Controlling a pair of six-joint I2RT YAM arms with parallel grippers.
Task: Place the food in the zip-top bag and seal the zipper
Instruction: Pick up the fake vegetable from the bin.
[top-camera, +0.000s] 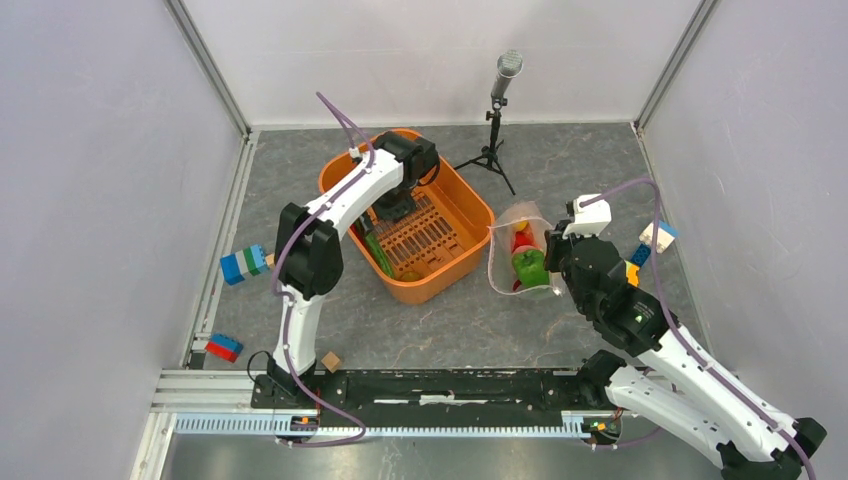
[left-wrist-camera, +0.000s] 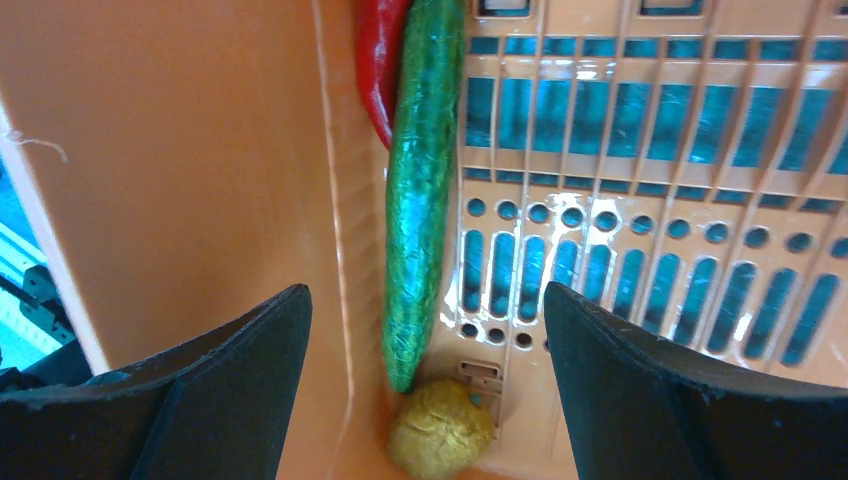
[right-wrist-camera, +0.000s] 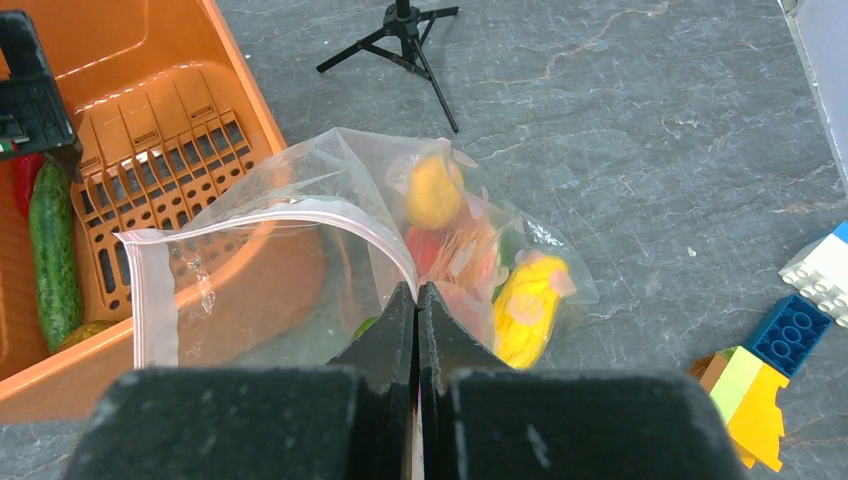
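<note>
orange basket (top-camera: 482, 212): centre, far.
zip-top bag (right-wrist-camera: 250, 270): right of basket, mouth open, food inside.
cucumber (left-wrist-camera: 420, 190): laid along basket's left wall.
left gripper (left-wrist-camera: 425, 295): jaws apart above cucumber.
right gripper (right-wrist-camera: 417, 292): jaws clamped on bag rim.
risk: cucumber could be squeezed out, wall blocking one finger.

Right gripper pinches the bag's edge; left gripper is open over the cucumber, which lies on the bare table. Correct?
No. The cucumber lies inside the orange basket, along its wall, as the left wrist view shows. The rest holds: right gripper shut on the bag edge, left gripper open above the cucumber.
</note>
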